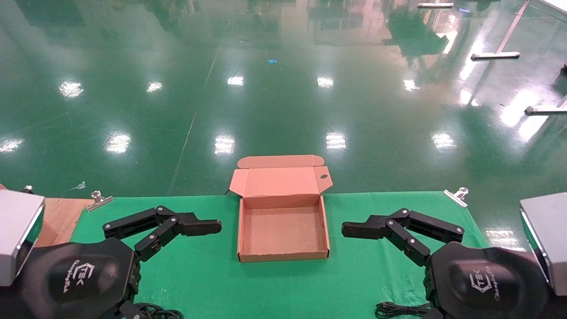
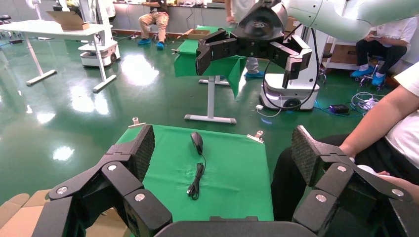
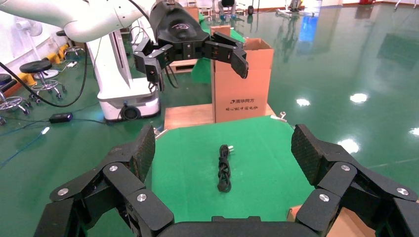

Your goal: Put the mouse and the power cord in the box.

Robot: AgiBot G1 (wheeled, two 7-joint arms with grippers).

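Note:
The box (image 1: 283,256) lies open and empty on the green cloth, mid-table, with its lid (image 1: 280,180) folded back. My left gripper (image 1: 199,226) hovers to its left and my right gripper (image 1: 359,230) to its right. Both point at the box, open and empty. The left wrist view looks between the open left gripper (image 2: 223,148) at the mouse (image 2: 196,142) and its thin cable (image 2: 196,180), lying on the cloth below the right gripper (image 2: 247,44). Seen from the right wrist, past the open right gripper (image 3: 223,146), the power cord (image 3: 224,170) lies bundled under the left gripper (image 3: 197,49).
Metal clips (image 1: 456,196) (image 1: 98,200) pin the cloth's far corners. A tall cardboard carton (image 3: 242,81) stands on a wooden board (image 1: 57,217) beyond the left edge. A seated person (image 2: 385,133) is close to the table's right side. Grey housings (image 1: 17,230) (image 1: 545,235) flank the arms.

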